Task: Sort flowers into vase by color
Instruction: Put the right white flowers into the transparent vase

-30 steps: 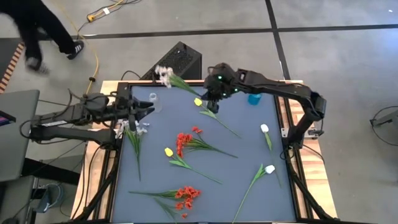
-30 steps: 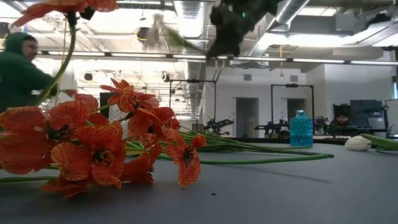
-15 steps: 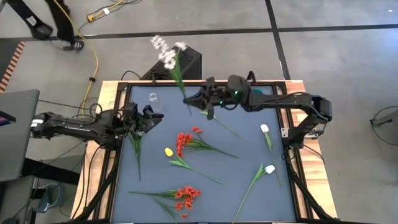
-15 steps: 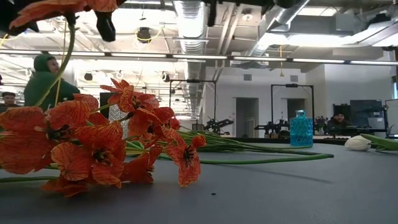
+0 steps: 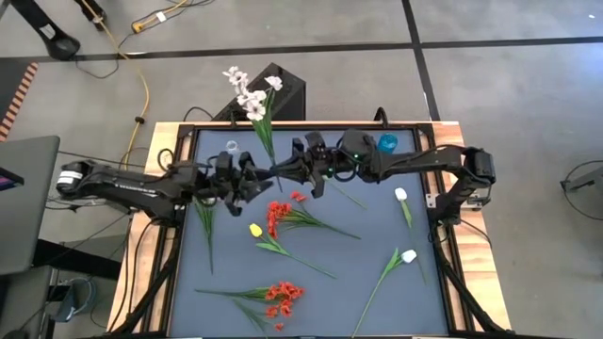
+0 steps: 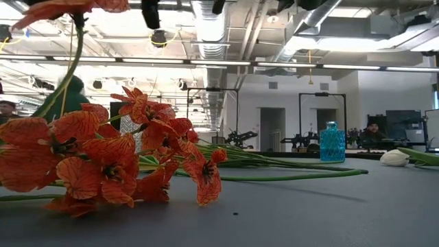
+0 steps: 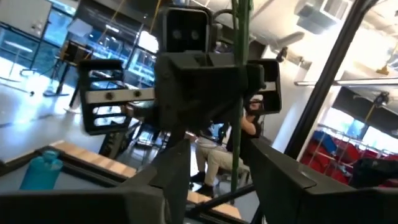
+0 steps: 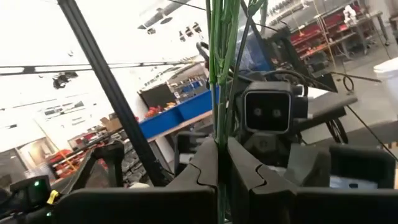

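So the right hand [image 5: 283, 171] is clamped tight on the stem of the lilac sprig [image 5: 252, 94], low down near its cut end. Its wrist cam shows the fingers [image 8: 208, 168] pressed together with the stem running up between them. The sprig stands up off the worktop [image 5: 377, 292], blooms leaning toward the far edge, past the rim.

The left hand [image 5: 256, 181] is right there facing it, nearly touching, fingers [image 7: 180, 168] spread with the stem [image 7: 239, 93] sitting in the gap, nothing gripped yet. Looks like a handover to me: the stem's long axis runs up through both hands, so the left mostly just needs to close.

The clear vase [image 5: 232, 149] is just behind the left arm, so that arm is the nearer one for dropping it in. The blue bottle [image 5: 387, 143] is over on the right side. Reds [image 5: 279, 215], yellow [image 5: 254, 230] and whites [image 5: 408, 255] lie flat nearer the front, well clear of the hands.
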### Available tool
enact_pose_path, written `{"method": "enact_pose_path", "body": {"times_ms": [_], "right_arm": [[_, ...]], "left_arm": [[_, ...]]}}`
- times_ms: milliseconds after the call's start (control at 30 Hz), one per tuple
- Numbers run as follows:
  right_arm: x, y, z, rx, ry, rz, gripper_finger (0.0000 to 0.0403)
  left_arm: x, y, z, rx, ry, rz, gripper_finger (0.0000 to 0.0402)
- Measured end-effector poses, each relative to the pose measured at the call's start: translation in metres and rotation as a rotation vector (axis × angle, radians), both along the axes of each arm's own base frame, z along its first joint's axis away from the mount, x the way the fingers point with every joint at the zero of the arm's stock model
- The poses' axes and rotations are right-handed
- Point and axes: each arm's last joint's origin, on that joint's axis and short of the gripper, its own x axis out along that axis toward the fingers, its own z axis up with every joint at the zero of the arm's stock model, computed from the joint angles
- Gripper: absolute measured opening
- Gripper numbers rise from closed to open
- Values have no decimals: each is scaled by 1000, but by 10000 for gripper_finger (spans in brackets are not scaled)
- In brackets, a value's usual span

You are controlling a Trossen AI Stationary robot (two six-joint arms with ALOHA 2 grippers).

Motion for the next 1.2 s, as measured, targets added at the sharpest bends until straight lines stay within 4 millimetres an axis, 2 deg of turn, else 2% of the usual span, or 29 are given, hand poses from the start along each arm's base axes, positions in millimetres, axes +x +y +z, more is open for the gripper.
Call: {"method": "enact_pose_path", "body": {"times_ms": [167,267,367,567,800,967,1200], "right_arm": [[1,1,-3,-13,31,39,32],[1,2,-4,-19,37,67,33],[1,2,-4,-16,43,71,33],[3,0,-14,-11,148,-3,33],[4,-3,-18,-10,185,-65,33],[4,-3,-23,-5,240,-69,33],[5,-4,-26,-11,269,-96,33]], "left_arm": [[15,1,11,41,-6,-52,191],[10,8,15,78,59,-152,204],[-5,17,14,16,172,-179,208],[-24,23,30,56,94,-84,208],[-14,27,22,39,137,0,208],[-15,28,27,68,76,46,208],[-15,29,27,60,85,67,207]]}}
